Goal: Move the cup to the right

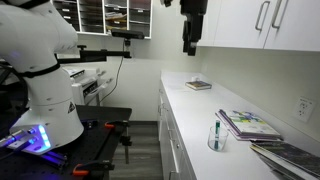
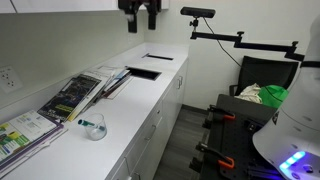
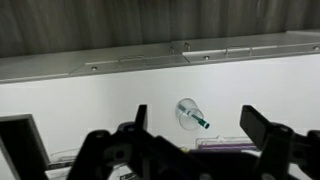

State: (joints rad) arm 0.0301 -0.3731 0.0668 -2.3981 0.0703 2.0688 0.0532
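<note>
— First entry?
— Cup (image 1: 217, 137): small, whitish, see-through. It stands upright on the counter (image 1: 185, 100), between the magazines and the front edge. A thin green stick (image 3: 200, 122) leans loose inside it, so I judge it would need to be carried level.

— What sits around it?
— Magazines (image 2: 75, 95): a flat, fanned stack just beside the cup on the wall side. Whether they touch it, I cannot tell. Farther along lies a flat dark-rimmed thing (image 2: 148, 72), a tray or a book, well apart.

— And the claw?
— Claw (image 2: 141, 24): it hangs high by the wall cupboards, well above the cup and away from it. The jaws are spread wide with nothing in them. In the wrist view the cup shows small and far off between them.

— Your reading?
— The grasp is not yet begun. The jaws are probably wide so they can come down around the cup. The bare counter leaves room to set it down, and the magazines are the thing to avoid brushing.
</note>
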